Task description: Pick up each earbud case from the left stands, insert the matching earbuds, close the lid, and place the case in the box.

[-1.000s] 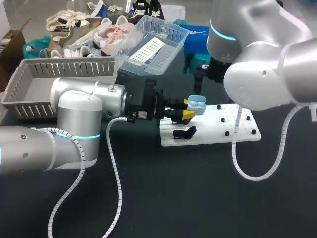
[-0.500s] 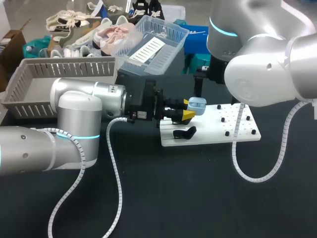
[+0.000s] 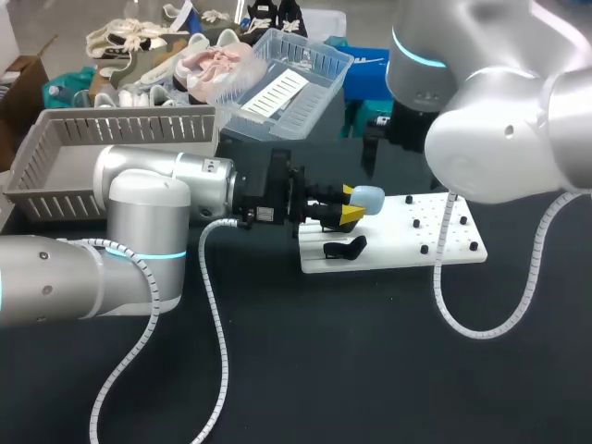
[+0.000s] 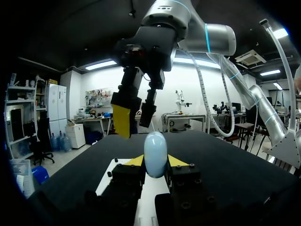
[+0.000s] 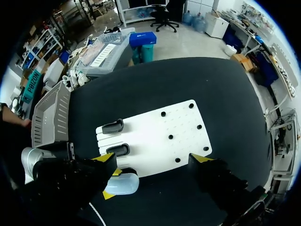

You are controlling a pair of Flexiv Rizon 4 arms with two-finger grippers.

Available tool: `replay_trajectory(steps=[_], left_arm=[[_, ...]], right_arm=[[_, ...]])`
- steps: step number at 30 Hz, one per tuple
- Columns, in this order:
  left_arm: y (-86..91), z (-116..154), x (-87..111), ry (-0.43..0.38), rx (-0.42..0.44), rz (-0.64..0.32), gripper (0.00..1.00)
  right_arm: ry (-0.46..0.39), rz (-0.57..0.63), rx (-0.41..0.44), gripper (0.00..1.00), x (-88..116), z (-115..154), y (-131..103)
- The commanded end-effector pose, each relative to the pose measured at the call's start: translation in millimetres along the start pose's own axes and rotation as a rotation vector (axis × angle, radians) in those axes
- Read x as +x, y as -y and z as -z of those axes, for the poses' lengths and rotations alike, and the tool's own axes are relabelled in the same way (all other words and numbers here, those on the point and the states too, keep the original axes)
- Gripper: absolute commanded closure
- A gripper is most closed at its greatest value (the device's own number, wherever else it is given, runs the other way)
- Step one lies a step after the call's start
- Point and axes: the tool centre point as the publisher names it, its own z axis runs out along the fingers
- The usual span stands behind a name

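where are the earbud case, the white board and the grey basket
earbud case (image 3: 369, 197), head view, its rounded top
white board (image 3: 398, 248), head view, bare middle part
grey basket (image 3: 53, 204), head view, slatted front wall

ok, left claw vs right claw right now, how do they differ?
The left claw is shut on the light blue earbud case, whose lid is closed; the right claw is open and empty. The left claw lies level above the left part of the white board; the right claw points down from above that board. Both have yellow tips.
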Motion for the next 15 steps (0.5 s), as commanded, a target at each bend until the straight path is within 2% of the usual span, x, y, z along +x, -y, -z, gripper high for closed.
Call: replay_trajectory(steps=[1, 6, 15], left_arm=[[0.1, -0.3, 0.2, 0.001, -0.002, -0.001, 1.00], [0.0, 0.8, -2.6, 0.002, -0.005, -0.001, 1.00], [-3.0, 15.1, -25.3, -0.032, -0.087, 0.000, 1.00]], right_arm=[[0.054, -0.036, -0.052, 0.00, 3.6, 5.8, 13.6], [0.073, -0.069, -0.154, 0.00, 2.0, 13.1, 19.1], [0.087, -0.082, -0.209, 0.00, 1.8, 13.7, 21.8]])
